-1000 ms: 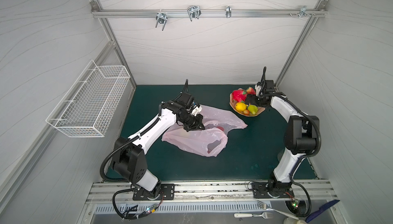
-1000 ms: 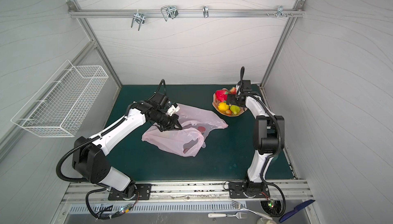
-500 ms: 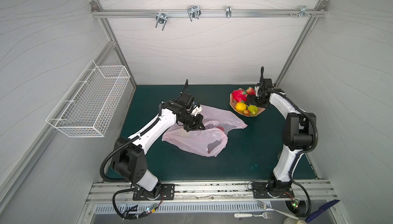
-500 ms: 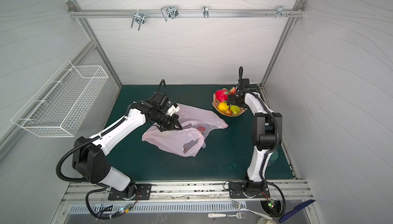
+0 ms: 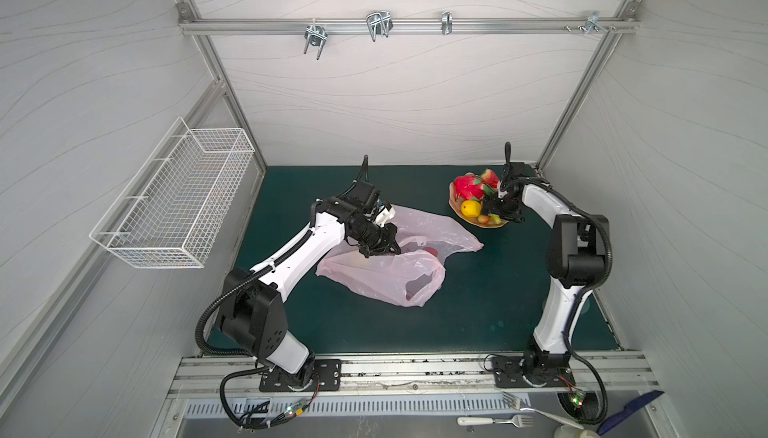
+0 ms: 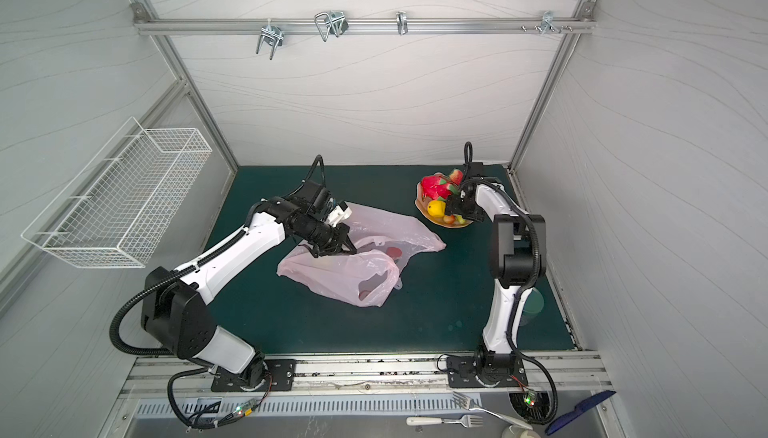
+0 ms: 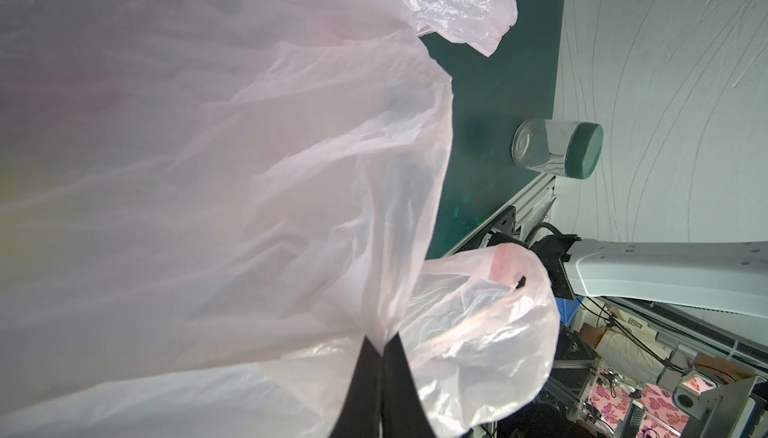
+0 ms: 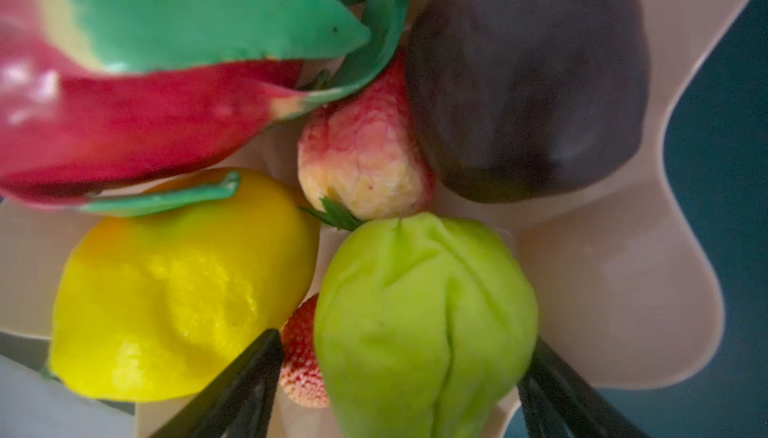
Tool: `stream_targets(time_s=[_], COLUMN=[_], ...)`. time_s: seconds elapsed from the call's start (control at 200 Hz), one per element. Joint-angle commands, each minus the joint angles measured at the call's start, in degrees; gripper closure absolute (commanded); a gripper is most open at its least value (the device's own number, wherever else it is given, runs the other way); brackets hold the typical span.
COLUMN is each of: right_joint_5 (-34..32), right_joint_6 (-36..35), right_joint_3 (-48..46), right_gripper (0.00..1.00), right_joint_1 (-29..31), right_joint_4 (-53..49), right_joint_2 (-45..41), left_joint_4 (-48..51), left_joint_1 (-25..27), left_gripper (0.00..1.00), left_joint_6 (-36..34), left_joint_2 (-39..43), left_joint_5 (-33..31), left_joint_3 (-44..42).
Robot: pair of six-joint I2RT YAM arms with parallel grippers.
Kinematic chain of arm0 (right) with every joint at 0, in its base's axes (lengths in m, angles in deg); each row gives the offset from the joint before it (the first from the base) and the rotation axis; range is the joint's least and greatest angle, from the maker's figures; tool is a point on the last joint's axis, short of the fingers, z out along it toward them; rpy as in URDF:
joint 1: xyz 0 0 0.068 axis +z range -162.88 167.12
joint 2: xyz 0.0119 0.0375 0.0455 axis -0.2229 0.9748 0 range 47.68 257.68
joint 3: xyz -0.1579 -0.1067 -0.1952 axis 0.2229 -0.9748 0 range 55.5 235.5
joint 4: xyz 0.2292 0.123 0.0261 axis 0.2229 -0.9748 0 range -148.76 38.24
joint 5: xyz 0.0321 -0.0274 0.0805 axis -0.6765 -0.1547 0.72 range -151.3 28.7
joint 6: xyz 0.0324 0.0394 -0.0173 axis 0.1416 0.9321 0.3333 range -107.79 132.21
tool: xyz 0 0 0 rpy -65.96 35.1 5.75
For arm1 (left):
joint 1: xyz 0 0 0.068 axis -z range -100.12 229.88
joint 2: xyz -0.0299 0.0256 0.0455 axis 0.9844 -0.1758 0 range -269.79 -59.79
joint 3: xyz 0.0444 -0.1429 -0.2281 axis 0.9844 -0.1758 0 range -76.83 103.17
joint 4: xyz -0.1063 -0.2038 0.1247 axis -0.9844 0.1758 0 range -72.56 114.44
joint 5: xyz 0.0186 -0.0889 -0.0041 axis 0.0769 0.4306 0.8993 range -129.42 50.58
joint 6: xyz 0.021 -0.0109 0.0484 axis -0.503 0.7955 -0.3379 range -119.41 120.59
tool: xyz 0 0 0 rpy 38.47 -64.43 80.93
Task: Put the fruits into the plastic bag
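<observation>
The pale pink plastic bag (image 5: 386, 278) (image 6: 340, 274) lies crumpled mid-mat with a red fruit (image 5: 432, 251) showing through it. My left gripper (image 5: 388, 244) (image 7: 381, 348) is shut on the bag's edge (image 7: 208, 166), holding it up. The other fruits sit on the peach plate (image 8: 623, 290) at the back right: dragon fruit (image 5: 467, 187) (image 8: 124, 124), lemon (image 5: 470, 207) (image 8: 166, 290), green pear (image 8: 424, 311), dark fruit (image 8: 528, 95) and strawberries (image 8: 365, 157). My right gripper (image 5: 494, 213) (image 8: 407, 338) is down over the plate, open, one finger on each side of the pear; a small strawberry (image 8: 301, 361) lies in the gap on the lemon's side.
A white wire basket (image 5: 178, 203) hangs on the left wall. A clear jar with a green lid (image 7: 552, 153) (image 6: 532, 303) stands by the right arm's base at the mat's right edge. Forks (image 5: 498, 419) lie on the front ledge.
My right gripper has shifted slightly over the plate and its jaws have narrowed around the pear. The left arm and the bag have not moved.
</observation>
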Motion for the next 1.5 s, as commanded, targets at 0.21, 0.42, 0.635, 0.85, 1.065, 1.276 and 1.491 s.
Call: stream_targets(time_s=[0.21,0.42,0.635,0.85,1.065,1.276,1.491], right_joint_5=[-3.27,-4.32,-4.65,-3.88,-3.00,1.01,13.83], right_joint_6=[1.26,1.48,1.96,2.26,3.05,3.37,8.87], right_joint_3=[3.67,3.26,0.83,-1.45,-3.37,-6.66,-18.10], right_gripper=[0.29,0.46,0.56,0.57,0.58,0.58,0.59], right_joint_1=[-0.57,-0.73,-1.17,-2.20,-2.74,-3.00,-3.03], right_joint_4=[-3.37,-3.72,-1.99,-0.22,1.34,2.65,6.03], right_joint_2=[2.28,0.78,-4.60,-8.57,-11.35,-17.99,-31.84], left_joint_4=[-0.36,-0.17,-0.18,-0.38,-0.42,-0.27,-0.20], left_joint_1=[0.54,0.55,0.56,0.70,0.91,1.07,1.08], left_gripper=[1.00,1.00,1.00,1.00,1.00,1.00,1.00], left_joint_6=[-0.62,-0.75,-0.92,-1.01,-0.90,-0.92,-1.00], left_joint_2=[0.93,1.06,1.10,1.02,0.93,0.96,0.75], left_joint_5=[-0.41,-0.49,-0.51,-0.27,-0.34,-0.29,0.00], left_joint_3=[0.41,0.41,0.50,0.41,0.53,0.81,1.46])
